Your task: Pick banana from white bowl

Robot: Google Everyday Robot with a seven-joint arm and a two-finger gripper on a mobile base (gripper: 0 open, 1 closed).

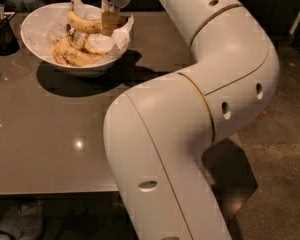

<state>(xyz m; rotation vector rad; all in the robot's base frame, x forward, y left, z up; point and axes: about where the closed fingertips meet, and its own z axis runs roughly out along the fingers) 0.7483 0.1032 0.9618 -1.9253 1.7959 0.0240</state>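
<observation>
Utensils (0, 9) poke up from a dark container (2, 36) at the far left of my feed, standing on the grey table (45, 134) just beside the white bowl (34, 34). The bowl sits near the table's back left corner and throws a broad shadow toward me. Inside it, on the near side, I see a few shorter bananas (72, 56) lying together on the crinkled paper lining (124, 28), which stands up past the rim on the right.

Above those, the banana (82, 24) hangs roughly level over the middle of the bowl, clear of the fruit below as far as I can judge, with its dark stem pointing up and left. Its right end runs into the gripper (108, 30), which comes straight down from the top of the view over the bowl's right half. I read the pincer as clamped on that end of the banana: one tan finger crosses in front of the fruit, and the other is hidden behind it.

Further right, the white arm (225, 59) sweeps from the gripper across the upper right, bends back and fills the lower centre, hiding the table's right edge. Speckled floor (285, 149) shows at the far right.
</observation>
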